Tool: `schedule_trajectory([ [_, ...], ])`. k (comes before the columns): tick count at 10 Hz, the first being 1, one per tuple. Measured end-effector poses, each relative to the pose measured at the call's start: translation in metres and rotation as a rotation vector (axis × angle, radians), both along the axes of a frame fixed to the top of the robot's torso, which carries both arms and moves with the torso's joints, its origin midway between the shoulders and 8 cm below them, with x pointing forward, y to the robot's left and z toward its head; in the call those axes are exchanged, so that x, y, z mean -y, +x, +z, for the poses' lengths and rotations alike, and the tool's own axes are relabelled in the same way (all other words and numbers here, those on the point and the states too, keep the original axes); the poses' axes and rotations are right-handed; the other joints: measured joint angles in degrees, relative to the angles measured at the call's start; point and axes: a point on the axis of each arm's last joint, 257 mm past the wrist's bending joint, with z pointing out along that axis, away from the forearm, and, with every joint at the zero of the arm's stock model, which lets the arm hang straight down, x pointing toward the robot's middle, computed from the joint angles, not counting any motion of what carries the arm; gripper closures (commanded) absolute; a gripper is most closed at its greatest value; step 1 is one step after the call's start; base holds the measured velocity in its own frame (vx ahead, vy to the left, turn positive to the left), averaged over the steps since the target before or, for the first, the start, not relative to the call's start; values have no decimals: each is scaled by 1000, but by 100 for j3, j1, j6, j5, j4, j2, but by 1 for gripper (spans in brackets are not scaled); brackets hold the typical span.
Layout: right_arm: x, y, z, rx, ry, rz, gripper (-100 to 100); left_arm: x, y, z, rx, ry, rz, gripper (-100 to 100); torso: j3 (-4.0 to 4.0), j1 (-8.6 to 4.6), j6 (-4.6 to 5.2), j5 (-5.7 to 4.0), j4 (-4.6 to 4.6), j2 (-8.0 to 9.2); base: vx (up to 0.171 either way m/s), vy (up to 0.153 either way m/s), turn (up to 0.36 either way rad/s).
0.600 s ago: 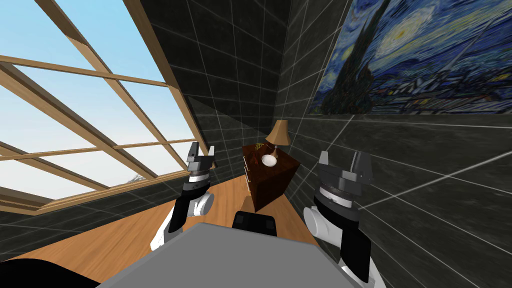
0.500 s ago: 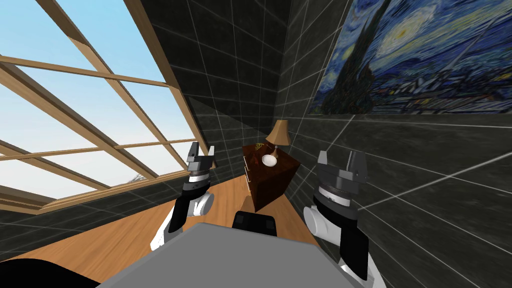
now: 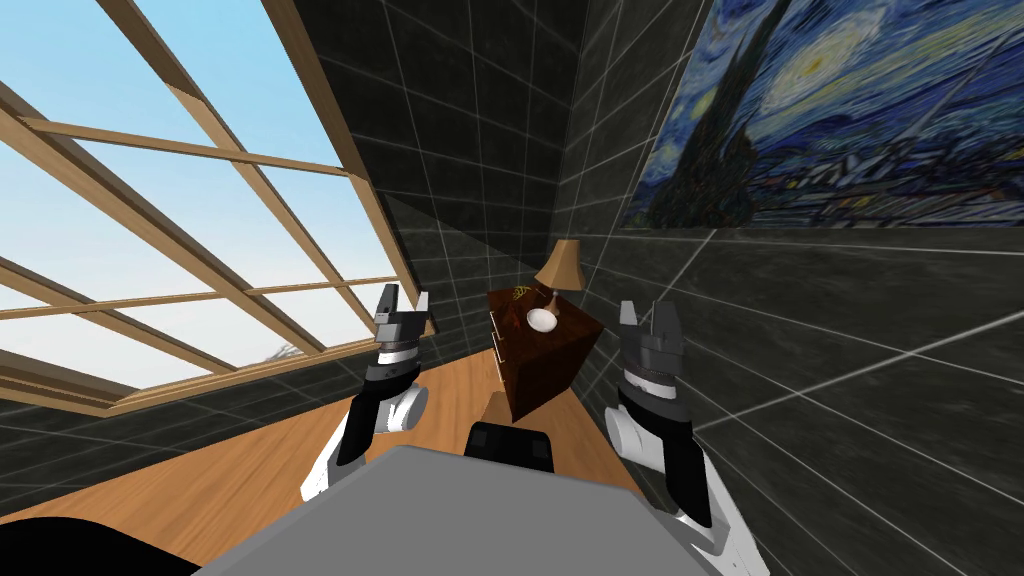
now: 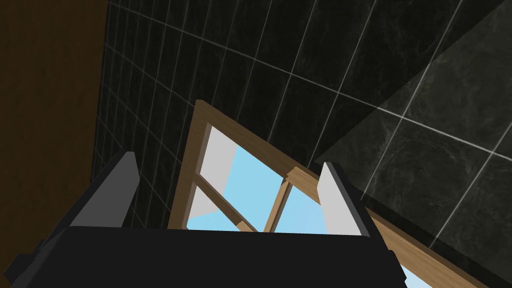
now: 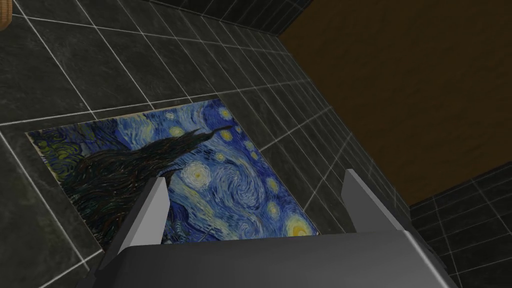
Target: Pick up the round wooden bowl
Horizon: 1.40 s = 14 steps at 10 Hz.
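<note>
Dark tiled walls (image 3: 470,130) meet at a corner where a brown cabinet (image 3: 545,365) stands on the wood floor (image 3: 250,470). On the cabinet's top sits the pale bowl (image 3: 541,319), just beside a lamp (image 3: 558,266). My left tool (image 3: 403,300) and right tool (image 3: 650,315) flank the cabinet, short of it, fingers apart.

White bowl (image 3: 541,319), dk brown cabinet (image 3: 542,378), tan lampshade (image 3: 560,266).

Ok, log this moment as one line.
left gripper: open, raised | right gripper: open, raised | bowl: white, on dark nightstand beside lamp, not grasped
</note>
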Motion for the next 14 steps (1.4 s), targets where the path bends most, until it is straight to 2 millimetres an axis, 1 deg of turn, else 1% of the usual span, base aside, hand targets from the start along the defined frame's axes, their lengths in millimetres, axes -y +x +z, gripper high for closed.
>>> schedule_trajectory([
  [3, -17, 14, -13, -16, -125, -23, -100, 0, 0, 0, 0, 0, 0, 0, 1, 1, 0, 0, 0, 3, -25, 26, 25],
  [9, -44, 39, -34, -29, -371, -68, -100, 0, 0, 0, 0, 0, 0, 0, 1, 1, 0, 1, 1, 2, -25, 30, 34],
  [12, -56, 52, -51, -35, -507, -95, -100, 0, 0, 0, 0, 0, 0, 0, 1, 2, 2, 1, 0, 0, -17, 26, 28],
  [14, -62, 61, -59, -35, -579, -108, -100, 0, 0, 0, 0, 0, 0, 0, -1, 1, 0, 0, 0, -2, -19, 31, 51],
])
